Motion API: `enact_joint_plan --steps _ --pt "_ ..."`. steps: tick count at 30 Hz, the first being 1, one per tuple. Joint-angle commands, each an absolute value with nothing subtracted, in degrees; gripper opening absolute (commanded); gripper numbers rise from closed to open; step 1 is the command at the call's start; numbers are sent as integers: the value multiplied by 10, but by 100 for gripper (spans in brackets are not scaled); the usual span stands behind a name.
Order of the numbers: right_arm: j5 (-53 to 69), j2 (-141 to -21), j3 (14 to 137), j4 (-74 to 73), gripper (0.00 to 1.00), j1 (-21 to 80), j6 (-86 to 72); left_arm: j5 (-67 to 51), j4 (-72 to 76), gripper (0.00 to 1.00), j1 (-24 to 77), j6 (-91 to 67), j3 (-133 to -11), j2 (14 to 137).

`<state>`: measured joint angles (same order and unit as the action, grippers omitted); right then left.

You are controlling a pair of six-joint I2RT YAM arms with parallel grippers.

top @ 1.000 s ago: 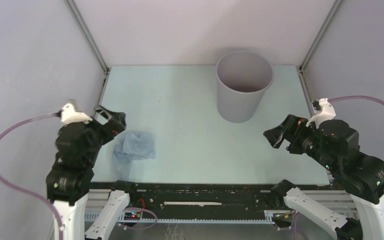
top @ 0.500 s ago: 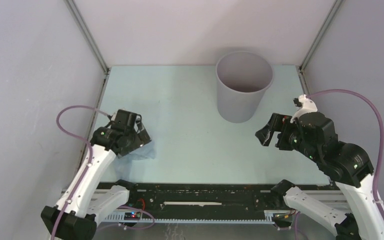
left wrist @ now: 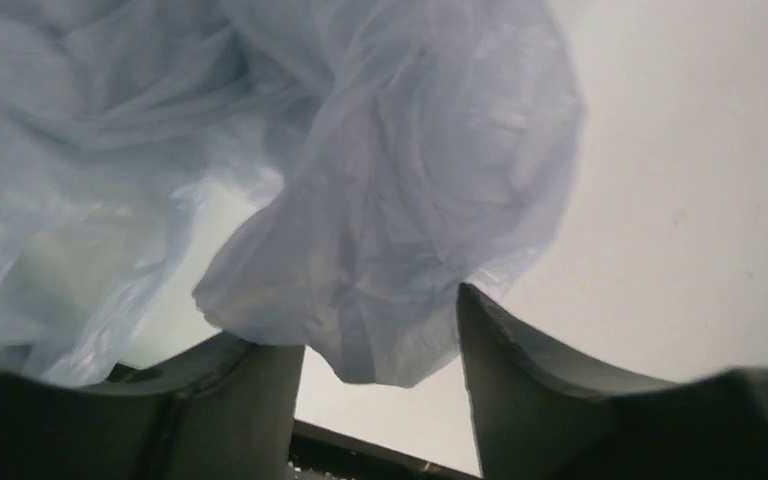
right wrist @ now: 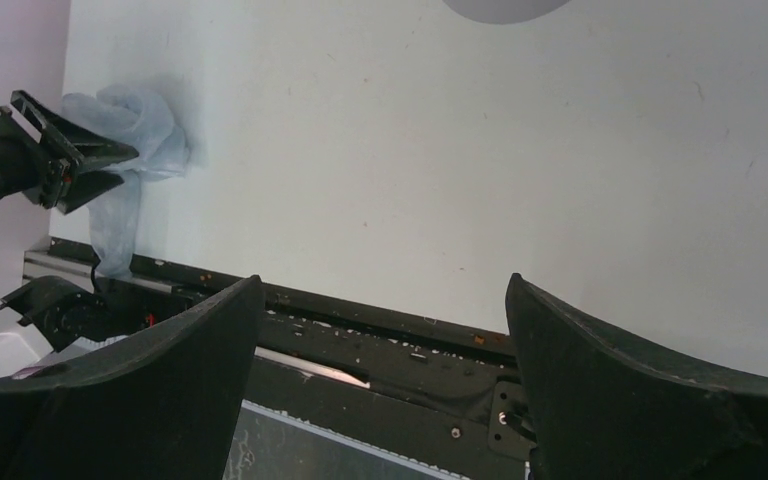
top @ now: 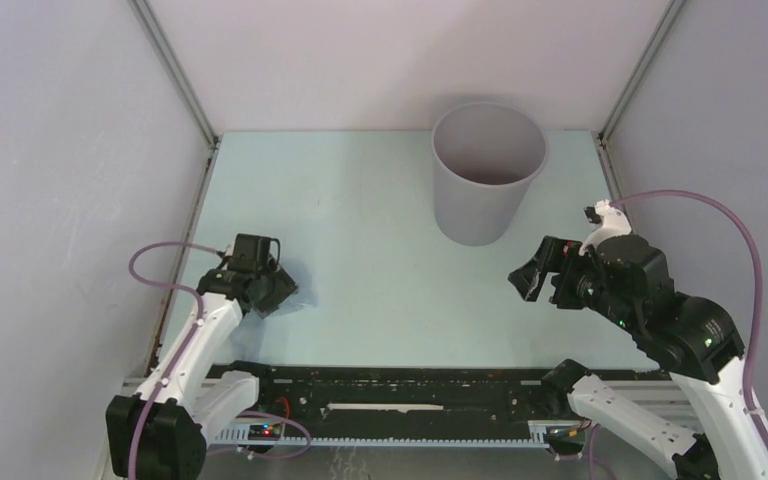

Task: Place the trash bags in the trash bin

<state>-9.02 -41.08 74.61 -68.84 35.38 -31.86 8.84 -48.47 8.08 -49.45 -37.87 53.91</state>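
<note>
Pale mint tabletop (top: pixel 360 220) is filling most of the shot, with plain grey walls (top: pixel 410 50) boxing it in on three sides. A silver left strut (top: pixel 178 75) and right strut (top: pixel 639 65) are running up from the back corners. A black rail (top: pixel 410 385) is sitting along the near edge, and a small board (top: pixel 263 431) is glowing just below it.

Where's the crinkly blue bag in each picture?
Top external: the thin pale blue plastic bag peeks out at lower left, mostly hidden under the left gripper.
Left wrist: it fills the top and middle, and a fold hangs between the gripper's fingers.
Right wrist: it is small, at upper left.
Shared landmark: the left gripper, right at the bag in every view.
</note>
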Motion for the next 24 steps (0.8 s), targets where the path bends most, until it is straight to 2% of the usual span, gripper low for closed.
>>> enact_joint_plan --steps 1,4,8,16,17,18,19,21,22,24 --pt "-90 -398 736 -684 100 359 -332 9 -384 48 85 -450 -381 543" --pt "-86 -396 724 -683 100 359 -338 -40 -354 28 120 -461 -375 551" --pt "-70 -403 710 -677 100 359 -342 -48 -324 7 223 -508 -384 564" --pt "-41 -436 683 -676 100 361 -369 -33 -260 6 424 -571 -454 679" --pt "-36 -440 678 -676 100 362 -373 -42 -260 8 434 -567 -474 707" --pt "-32 -442 673 -674 100 364 -377 -54 -259 14 442 -560 -490 727" --pt "-28 -446 668 -672 100 367 -380 -67 -258 24 449 -548 -507 741" --pt "-23 -448 657 -667 100 373 -388 -74 -265 54 460 -521 -541 755" --pt "-24 -448 651 -664 100 377 -394 -71 -276 64 465 -509 -558 754" --pt "-25 -450 642 -657 100 385 -401 -62 -292 78 467 -482 -581 737"
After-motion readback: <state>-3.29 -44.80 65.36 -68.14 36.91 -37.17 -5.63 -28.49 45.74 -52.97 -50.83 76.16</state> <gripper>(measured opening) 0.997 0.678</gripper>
